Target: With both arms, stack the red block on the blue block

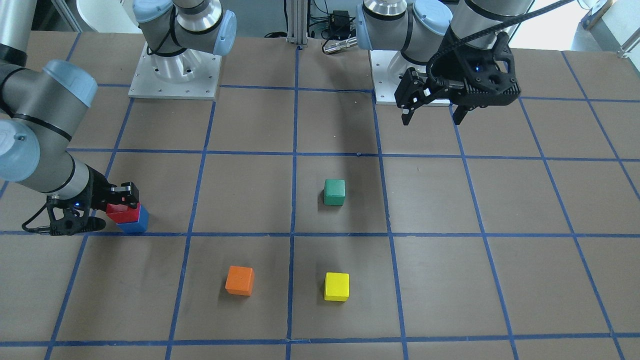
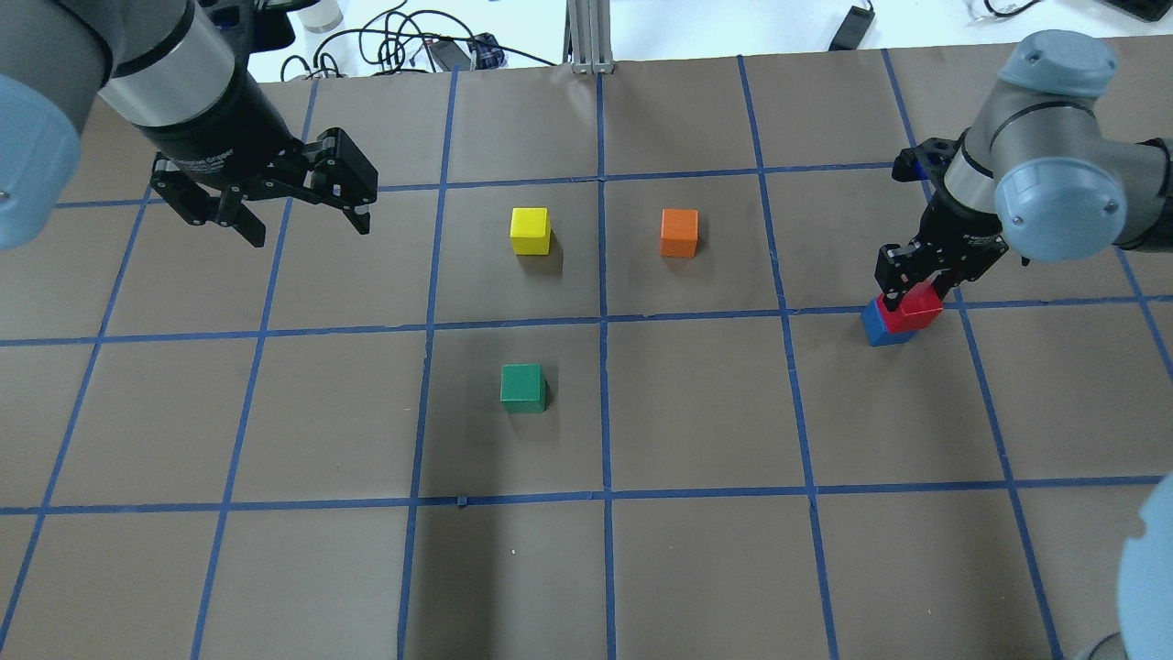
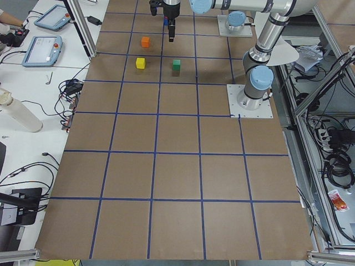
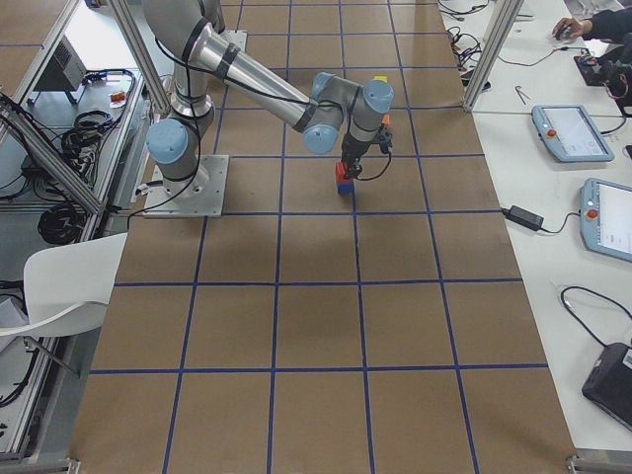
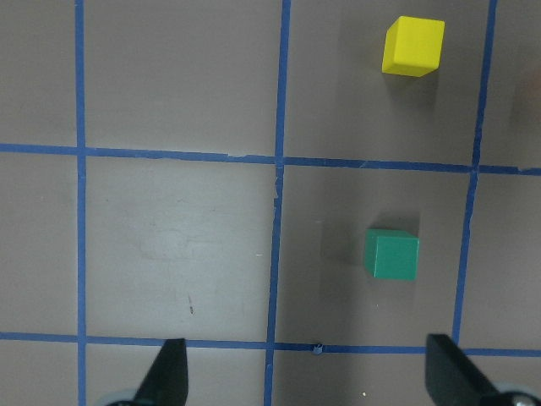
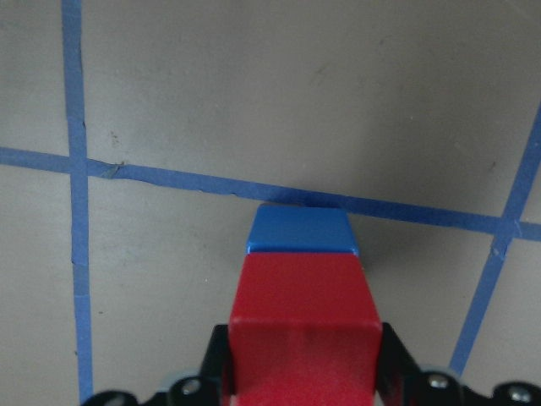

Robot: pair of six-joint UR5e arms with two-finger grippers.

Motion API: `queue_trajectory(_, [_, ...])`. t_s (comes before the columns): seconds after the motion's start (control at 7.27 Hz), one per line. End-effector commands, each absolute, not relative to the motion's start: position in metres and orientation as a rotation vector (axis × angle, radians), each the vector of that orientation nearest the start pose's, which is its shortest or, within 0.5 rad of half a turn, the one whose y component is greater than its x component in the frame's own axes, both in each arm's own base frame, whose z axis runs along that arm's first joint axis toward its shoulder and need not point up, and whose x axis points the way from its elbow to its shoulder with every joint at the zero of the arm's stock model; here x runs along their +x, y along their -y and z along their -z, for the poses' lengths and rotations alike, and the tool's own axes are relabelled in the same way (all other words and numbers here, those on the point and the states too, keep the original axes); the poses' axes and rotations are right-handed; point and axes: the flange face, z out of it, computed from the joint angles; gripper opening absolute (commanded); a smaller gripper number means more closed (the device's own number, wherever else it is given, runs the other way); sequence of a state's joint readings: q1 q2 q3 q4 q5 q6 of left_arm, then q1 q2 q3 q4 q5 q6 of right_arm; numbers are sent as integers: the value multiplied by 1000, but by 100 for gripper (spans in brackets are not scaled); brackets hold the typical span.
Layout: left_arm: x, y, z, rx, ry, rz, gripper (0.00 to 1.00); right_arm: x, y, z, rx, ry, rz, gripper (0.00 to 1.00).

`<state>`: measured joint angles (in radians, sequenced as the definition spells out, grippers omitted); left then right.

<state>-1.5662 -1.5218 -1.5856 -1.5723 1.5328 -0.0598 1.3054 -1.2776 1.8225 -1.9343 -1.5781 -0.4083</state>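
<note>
The red block (image 2: 917, 308) rests on top of the blue block (image 2: 882, 324), a little offset, at the table's right side. My right gripper (image 2: 913, 278) is opening around the red block; the right wrist view shows its fingers against both sides of the red block (image 6: 303, 328), with the blue block (image 6: 301, 230) showing below it. In the front-facing view the red block (image 1: 121, 213) sits on the blue block (image 1: 135, 222) under the right gripper (image 1: 125, 199). My left gripper (image 2: 298, 218) hangs open and empty above the table's far left; it also shows in the front-facing view (image 1: 432, 117).
A green block (image 2: 522, 387) lies near the middle, a yellow block (image 2: 531, 230) and an orange block (image 2: 679, 232) farther back. The left wrist view shows the green block (image 5: 391, 255) and the yellow block (image 5: 413, 46). Blue tape lines grid the brown table.
</note>
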Motion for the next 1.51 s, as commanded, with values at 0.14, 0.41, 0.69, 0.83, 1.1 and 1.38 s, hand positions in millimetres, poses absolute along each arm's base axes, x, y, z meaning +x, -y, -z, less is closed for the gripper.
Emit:
queue_trajectory(0.14, [-136,473,-507,-99,-3187,59,100,-14,556,-256,-214,-3077,-253,100])
queue_trajectory(0.41, [-135,473,-508,-96,-3176,64,100,-14,557,-286,-207,-3097,-224,100])
queue_trajectory(0.69, [-134,474,-508,-99,-3174,64,100,-12,544,-349,-170,-3099,-257,100])
queue_trajectory(0.83, [-134,474,-508,-99,-3174,62,100,-7,533,-384,-75,-3105,-260,100])
queue_trajectory(1.1, [-133,474,-508,-99,-3171,62,100,34,519,-442,8,-3126,-245,100])
queue_trajectory(1.38, [-131,474,-508,-96,-3150,62,100,110,516,-460,66,-3143,-230,100])
